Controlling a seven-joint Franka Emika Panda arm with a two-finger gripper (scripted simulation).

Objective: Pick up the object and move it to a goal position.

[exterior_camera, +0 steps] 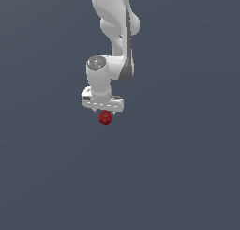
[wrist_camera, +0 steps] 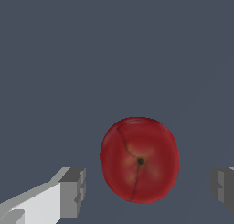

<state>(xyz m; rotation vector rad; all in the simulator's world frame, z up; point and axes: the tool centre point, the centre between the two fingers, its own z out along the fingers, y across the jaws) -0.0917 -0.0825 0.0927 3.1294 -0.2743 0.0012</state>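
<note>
The small, round, smooth-looking red apple [wrist_camera: 139,160], judged light and prone to rolling, is best gripped across its widest middle by the spread, empty fingers [wrist_camera: 73,192].

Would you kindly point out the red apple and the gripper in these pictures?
red apple [wrist_camera: 139,160], wrist view, the dark dimple at its middle.
red apple [exterior_camera: 105,117], exterior view, its middle, just under the gripper.
gripper [wrist_camera: 148,191], wrist view, the gap midway between the open jaws.

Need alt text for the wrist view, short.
A dark-red roundish object with a dark central dimple sits between the open gripper, its two grey fingertips apart from it on either side. Behind is plain dark grey-blue ground.
</note>
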